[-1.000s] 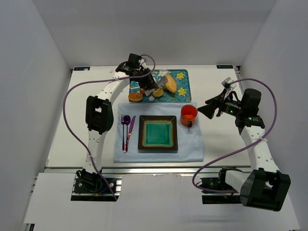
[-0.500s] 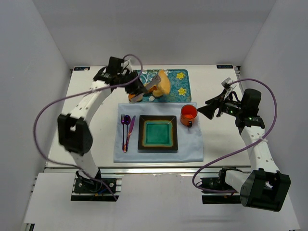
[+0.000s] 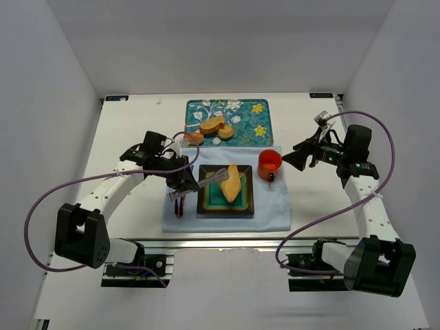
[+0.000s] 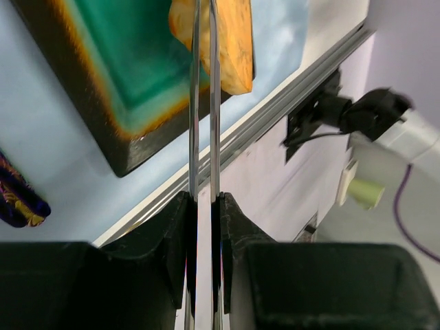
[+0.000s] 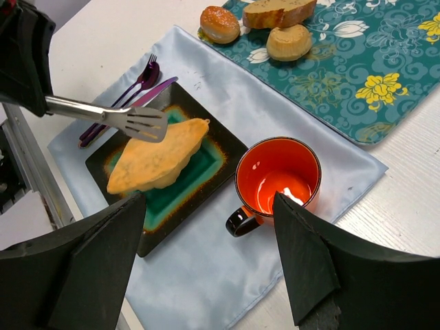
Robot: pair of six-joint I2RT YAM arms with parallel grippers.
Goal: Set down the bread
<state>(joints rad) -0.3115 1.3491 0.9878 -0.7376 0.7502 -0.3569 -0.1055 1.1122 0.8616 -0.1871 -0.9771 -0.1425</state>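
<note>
Pale golden bread (image 3: 231, 183), a single almond-shaped piece, lies lengthwise on the one square teal plate (image 3: 225, 212) at the middle of a light blue cloth (image 3: 275, 206) on the white table (image 3: 124, 137). The slotted tips of one pair of metal tongs (image 3: 214, 177) touch its left side; whether they still pinch it cannot be told. The left gripper (image 3: 177, 185) is clamped on the tongs' handles, pressing the two blades almost together. The right gripper (image 3: 289, 159) holds nothing, its jaws wide apart just to the right of the one orange mug (image 3: 269, 164).

One purple fork (image 5: 148, 69) and one purple knife (image 5: 161, 86) lie side by side on the cloth, left of the plate. Three smaller pieces sit on the floral mat (image 3: 254, 120) at the far side: one darker brown roll (image 5: 278, 10) and two small round buns (image 5: 220, 22) (image 5: 289, 41).

A second ago the left arm reached over the floral mat with the bread among the other pieces. Half a second ago the bread hung lifted above that mat. Now arm, tongs and bread have come to the plate, while the right arm has not moved
</note>
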